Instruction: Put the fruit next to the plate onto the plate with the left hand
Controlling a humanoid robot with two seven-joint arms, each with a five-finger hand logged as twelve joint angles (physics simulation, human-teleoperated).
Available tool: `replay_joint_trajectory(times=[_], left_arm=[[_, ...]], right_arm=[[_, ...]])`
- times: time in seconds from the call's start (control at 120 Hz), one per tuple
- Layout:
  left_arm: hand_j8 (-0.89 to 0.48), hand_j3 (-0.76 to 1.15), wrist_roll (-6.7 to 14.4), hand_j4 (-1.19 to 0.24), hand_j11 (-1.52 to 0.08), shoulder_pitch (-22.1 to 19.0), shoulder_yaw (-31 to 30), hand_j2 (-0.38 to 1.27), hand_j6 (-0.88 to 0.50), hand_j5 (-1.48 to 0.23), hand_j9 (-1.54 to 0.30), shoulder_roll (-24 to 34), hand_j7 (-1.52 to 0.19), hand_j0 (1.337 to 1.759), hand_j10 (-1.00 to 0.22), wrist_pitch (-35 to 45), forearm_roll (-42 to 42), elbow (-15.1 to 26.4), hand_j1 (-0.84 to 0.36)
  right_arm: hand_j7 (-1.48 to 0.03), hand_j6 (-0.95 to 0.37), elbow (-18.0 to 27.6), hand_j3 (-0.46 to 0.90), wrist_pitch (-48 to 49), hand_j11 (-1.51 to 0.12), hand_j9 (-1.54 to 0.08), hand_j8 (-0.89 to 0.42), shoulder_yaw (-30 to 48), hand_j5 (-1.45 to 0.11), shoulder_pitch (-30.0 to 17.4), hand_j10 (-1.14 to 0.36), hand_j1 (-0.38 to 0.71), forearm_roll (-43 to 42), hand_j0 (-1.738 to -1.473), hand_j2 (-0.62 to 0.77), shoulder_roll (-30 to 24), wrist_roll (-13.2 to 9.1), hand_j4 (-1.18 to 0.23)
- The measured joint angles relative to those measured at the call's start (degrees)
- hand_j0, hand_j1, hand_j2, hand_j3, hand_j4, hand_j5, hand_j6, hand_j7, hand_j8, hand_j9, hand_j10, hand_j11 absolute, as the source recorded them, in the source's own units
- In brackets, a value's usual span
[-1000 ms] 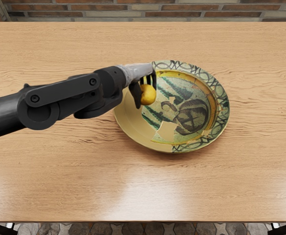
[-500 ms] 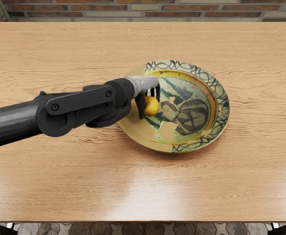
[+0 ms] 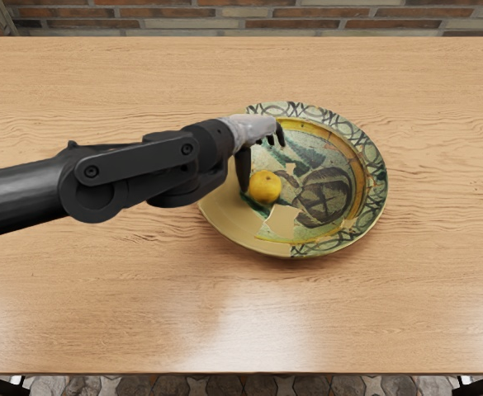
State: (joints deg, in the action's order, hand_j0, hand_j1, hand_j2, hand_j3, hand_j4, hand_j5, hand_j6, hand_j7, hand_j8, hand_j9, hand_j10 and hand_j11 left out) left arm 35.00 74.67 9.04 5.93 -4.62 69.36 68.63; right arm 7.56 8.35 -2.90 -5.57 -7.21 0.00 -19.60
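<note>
Fingers (image 3: 243,167) of the left hand (image 3: 256,132) hang spread, holding nothing, just beside the fruit (image 3: 264,186) lying on the plate (image 3: 375,165); small, round, probably light and apt to roll, best pinched across its middle.

Plate (image 3: 365,177) on table (image 3: 101,289), fruit (image 3: 264,186) in plate's left half, left hand (image 3: 253,140) just behind-left of fruit.
</note>
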Motion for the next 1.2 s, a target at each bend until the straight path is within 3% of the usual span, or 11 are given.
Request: replay_joint_trajectory(times=[0.108,0.225,0.433,0.508,0.608,0.783,0.875,0.983,1.2], left_arm=[[-0.29,0.0,0.0,-0.3,-0.38,1.0,0.4,0.1,-0.28,-0.38,-0.38,2.0,-0.38,1.658,-0.29,-0.1,-0.4,2.2,0.02],[-0.25,0.0,0.0,-0.25,-0.32,2.5,2.3,0.07,-0.24,-0.32,-0.32,7.3,-0.32,1.658,-0.25,-1.1,-4.5,8.3,0.06],[-0.13,0.0,0.0,-0.13,-0.17,0.5,6.5,0.03,-0.13,-0.17,-0.17,10.2,-0.17,1.658,-0.13,-3.0,-13.0,13.6,0.2],[-0.1,0.0,0.0,-0.1,-0.12,0.4,9.1,0.02,-0.09,-0.12,-0.12,12.2,-0.12,1.658,-0.09,-5.5,-19.8,14.4,0.24],[-0.06,0.0,0.0,-0.06,-0.08,-2.1,14.2,0.02,-0.06,-0.08,-0.08,16.2,-0.08,1.658,-0.06,-14.5,-31.5,14.8,0.28],[-0.04,0.0,0.0,-0.04,-0.05,-5.3,20.3,0.01,-0.04,-0.05,-0.05,27.0,-0.05,1.658,-0.04,-26.7,-51.2,15.1,0.31],[-0.03,0.0,0.0,-0.03,-0.04,-6.2,21.3,0.01,-0.03,-0.04,-0.04,28.8,-0.04,1.658,-0.03,-28.9,-58.0,15.1,0.32],[-0.02,0.0,0.0,-0.02,-0.03,-7.3,21.8,0.01,-0.02,-0.03,-0.03,35.5,-0.03,1.658,-0.02,-29.9,-64.5,15.3,0.32],[-0.02,0.0,0.0,-0.02,-0.02,-9.4,22.2,0.0,-0.02,-0.02,-0.02,45.0,-0.02,1.658,-0.02,-30.3,-71.5,17.0,0.33]], right_arm=[[0.0,0.0,0.0,0.0,0.0,0.0,0.0,0.0,0.0,0.0,0.0,0.0,-0.35,0.0,-1.658,0.0,0.0,0.0,0.0],[0.0,0.0,0.0,0.0,0.0,0.0,0.0,0.0,0.0,0.0,0.0,0.0,-0.35,0.0,-1.658,0.0,0.0,0.0,0.0],[0.0,0.0,0.0,0.0,0.0,0.0,0.0,0.0,0.0,0.0,0.0,0.0,-0.35,0.0,-1.658,0.0,0.0,0.0,0.0],[0.0,0.0,0.0,0.0,0.0,0.0,0.0,0.0,0.0,0.0,0.0,0.0,-0.35,0.0,-1.658,0.0,0.0,0.0,0.0],[0.0,0.0,0.0,0.0,0.0,0.0,0.0,0.0,0.0,0.0,0.0,0.0,-0.35,0.0,-1.658,0.0,0.0,0.0,0.0],[0.0,0.0,0.0,0.0,0.0,0.0,0.0,0.0,0.0,0.0,-0.1,0.0,-0.35,0.0,-1.658,0.0,0.0,0.0,0.0],[0.0,0.0,0.0,0.0,0.0,0.0,0.0,0.0,0.0,0.0,-0.1,0.0,-0.35,0.0,-1.658,0.0,0.0,0.0,0.0],[0.0,0.0,0.0,0.0,0.0,0.0,0.0,0.0,0.0,0.0,-0.1,0.0,-0.35,0.0,-1.658,0.0,0.0,0.0,0.0],[0.0,0.0,0.0,0.0,0.0,0.0,0.0,0.0,0.0,0.0,-0.1,0.0,-0.35,0.0,-1.658,0.0,0.0,0.0,0.0]])
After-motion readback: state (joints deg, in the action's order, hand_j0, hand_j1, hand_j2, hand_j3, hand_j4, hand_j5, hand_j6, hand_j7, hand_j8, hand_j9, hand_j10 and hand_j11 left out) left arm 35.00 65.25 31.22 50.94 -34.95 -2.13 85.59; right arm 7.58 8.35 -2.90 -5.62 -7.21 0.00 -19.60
